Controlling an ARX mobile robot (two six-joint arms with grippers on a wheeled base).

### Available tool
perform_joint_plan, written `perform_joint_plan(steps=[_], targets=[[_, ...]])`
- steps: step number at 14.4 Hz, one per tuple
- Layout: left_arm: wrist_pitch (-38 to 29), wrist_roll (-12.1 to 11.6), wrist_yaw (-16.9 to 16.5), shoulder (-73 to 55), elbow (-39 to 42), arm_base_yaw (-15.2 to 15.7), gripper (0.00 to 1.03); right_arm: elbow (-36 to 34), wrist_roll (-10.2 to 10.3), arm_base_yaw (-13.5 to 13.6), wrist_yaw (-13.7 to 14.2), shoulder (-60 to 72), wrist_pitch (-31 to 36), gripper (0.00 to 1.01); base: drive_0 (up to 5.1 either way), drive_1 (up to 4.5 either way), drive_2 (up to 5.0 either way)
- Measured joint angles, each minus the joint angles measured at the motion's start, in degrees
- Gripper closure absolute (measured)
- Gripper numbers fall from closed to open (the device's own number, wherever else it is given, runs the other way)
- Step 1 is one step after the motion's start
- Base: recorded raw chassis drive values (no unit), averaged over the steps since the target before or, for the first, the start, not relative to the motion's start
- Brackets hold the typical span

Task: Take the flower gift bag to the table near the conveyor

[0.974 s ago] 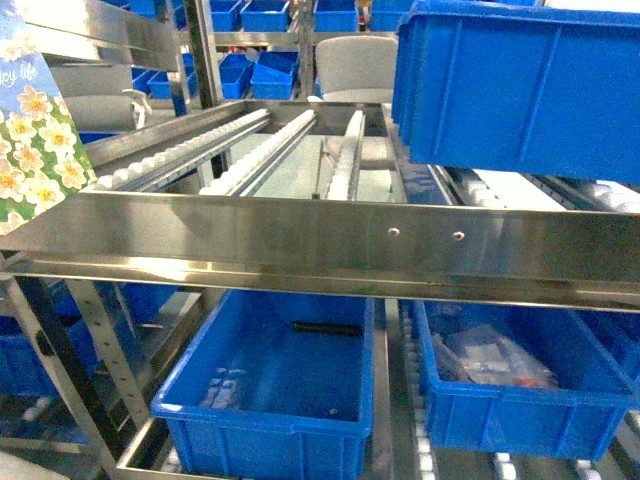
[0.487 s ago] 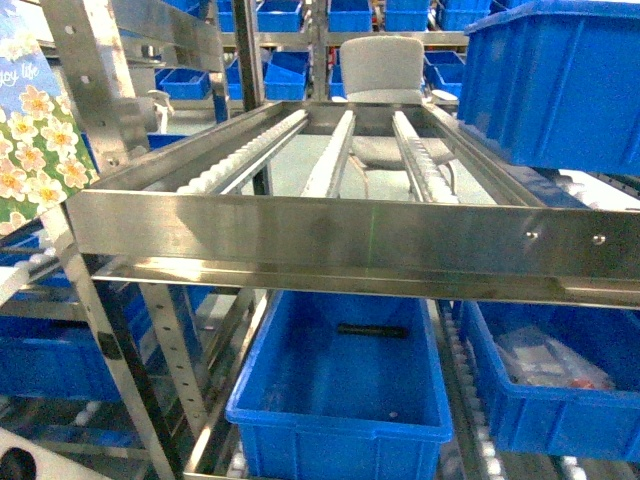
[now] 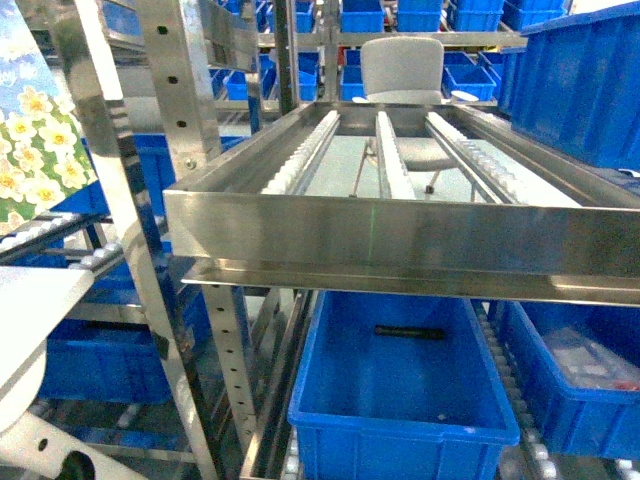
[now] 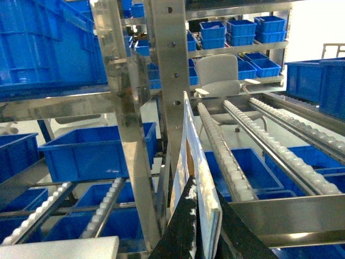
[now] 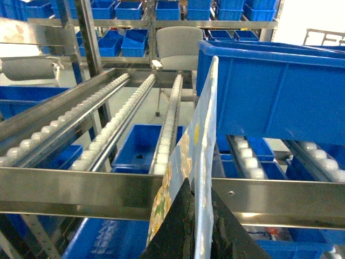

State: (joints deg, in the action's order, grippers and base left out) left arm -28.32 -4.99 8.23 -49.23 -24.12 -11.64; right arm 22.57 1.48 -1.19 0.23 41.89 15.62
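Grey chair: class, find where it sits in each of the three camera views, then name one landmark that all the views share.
Head: the grey chair is top centre, behind the steel frame.
Left wrist: upper middle, past the far end of the rails.
Right wrist: top centre, behind the rails.
Shared landmark: the conveyor, whose white roller rails run towards the chair.

White-flowered green bag (image 3: pixel 35 150); blue bins (image 3: pixel 400 390)

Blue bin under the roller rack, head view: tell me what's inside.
Inside the blue bin, one dark bar-shaped object lies near the back wall. The near wall hides the front floor.
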Motion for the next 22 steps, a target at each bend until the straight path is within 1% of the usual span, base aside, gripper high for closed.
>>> perform_joint_plan(steps=[2, 7, 22], targets=[[-0.02, 0.00, -0.11, 0.00, 0.00, 0.00, 1.01, 0.00, 0.00, 0.00, -0.02, 0.02, 0.00, 0.98, -4.9, 2.46, 2.5], [0.00, -0.02, -0.09, 0.00, 0.00, 0.00, 1.01, -0.09, 0.00, 0.00, -0.02, 0.00, 0.15, 0.98, -4.4, 0.41, 4.3], [0.00, -0.02, -0.09, 0.11, 0.00, 0.00, 1.01, -0.11, 0.00, 0.00, -0.02, 0.02, 0.17, 0.98, -5.0, 2.45, 2.5]])
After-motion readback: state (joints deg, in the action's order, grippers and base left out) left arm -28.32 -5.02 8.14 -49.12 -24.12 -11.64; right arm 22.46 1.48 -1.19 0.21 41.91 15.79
